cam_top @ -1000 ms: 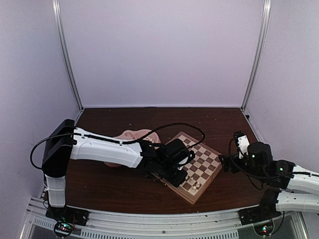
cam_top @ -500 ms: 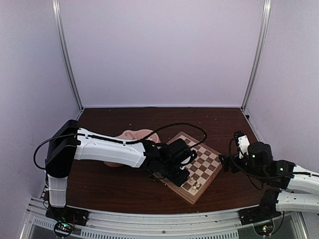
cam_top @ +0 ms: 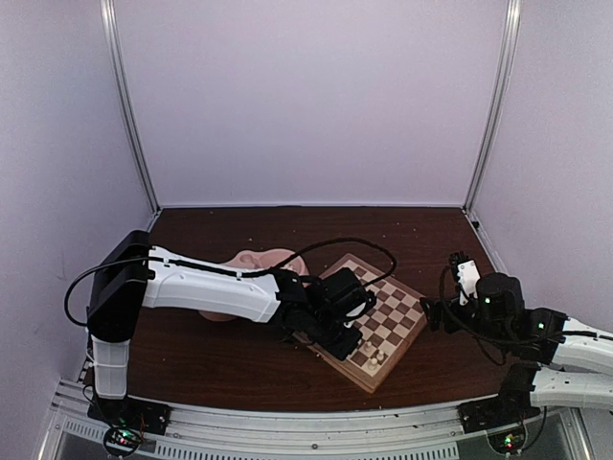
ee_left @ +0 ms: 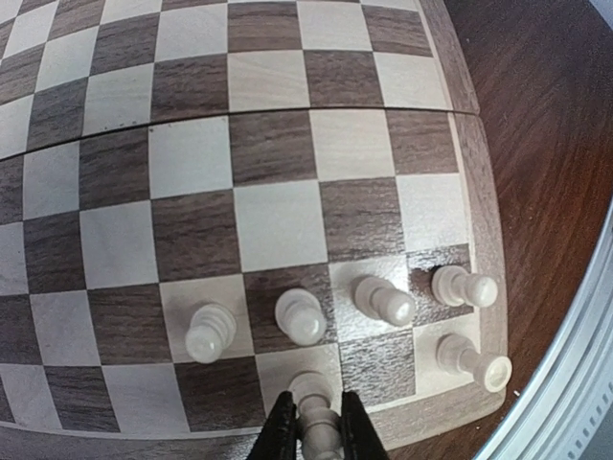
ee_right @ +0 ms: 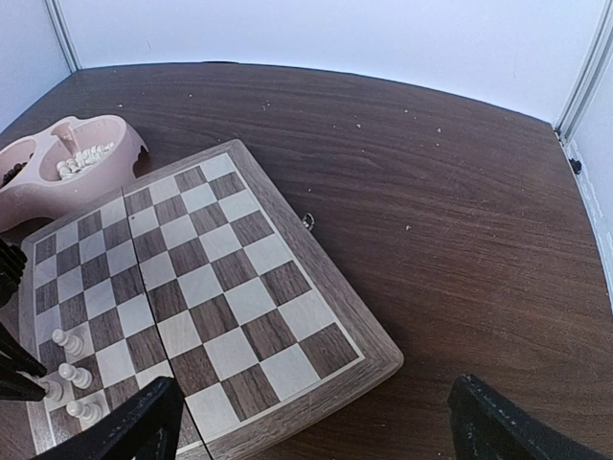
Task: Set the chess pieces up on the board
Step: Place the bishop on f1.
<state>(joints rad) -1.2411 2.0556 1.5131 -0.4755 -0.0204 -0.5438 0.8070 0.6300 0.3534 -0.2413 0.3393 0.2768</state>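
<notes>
— At the board [ee_left: 278, 220]'s corner, what is being gripped?
— A cream chess piece [ee_left: 309, 391] is being pinched on an edge square by the nearly closed left gripper [ee_left: 313, 439], five more pieces [ee_left: 302, 316] beside it.
— And from the right wrist?
— The right gripper [ee_right: 316, 433] is being held wide apart, empty; a pink dish [ee_right: 38, 182] beside the board, outside the left wrist's view, is being shown.

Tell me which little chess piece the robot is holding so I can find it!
Find the checkered wooden board on the dark table, then its corner nearest the robot, where six cream pieces stand. Four make a row; the held piece sits in the edge row beside them, the only one pinched between the left arm's black jaws.
</notes>
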